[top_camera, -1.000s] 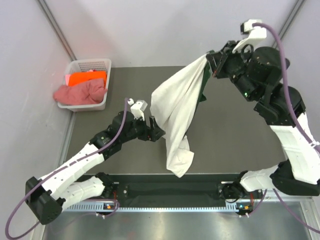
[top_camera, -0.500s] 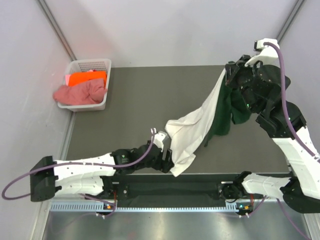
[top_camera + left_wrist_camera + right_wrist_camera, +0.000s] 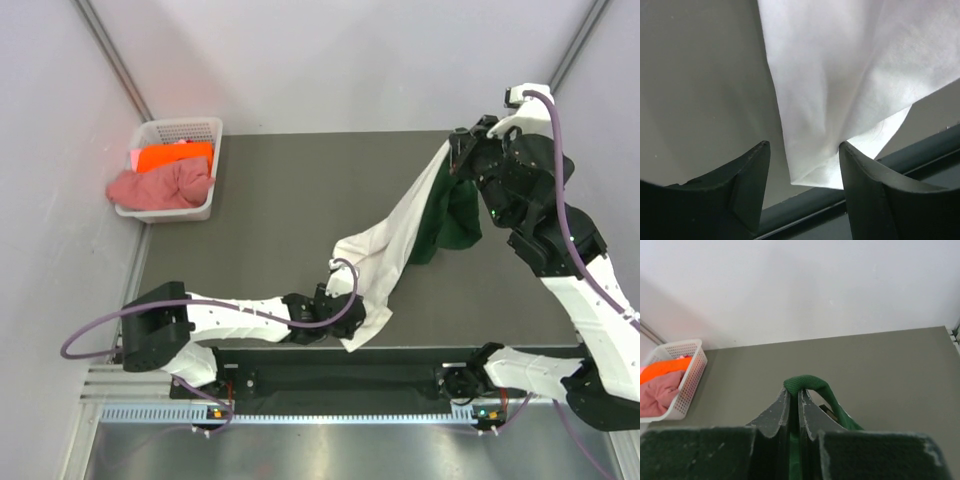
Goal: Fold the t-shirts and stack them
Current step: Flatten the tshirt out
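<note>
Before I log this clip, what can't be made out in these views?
- Any print on the white-and-green t-shirt: hidden in folds, every view.
- Left gripper: jaws straddle the shirt's corner in the left wrist view; contact underneath is hidden by cloth.
- Basket: right wrist view's left edge cuts it; the orange shirt and pink shirt cover anything beneath.

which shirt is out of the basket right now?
The white-and-green t-shirt, hanging from the right pincer down to the table; the orange t-shirt and pink t-shirt lie in the white basket.
</note>
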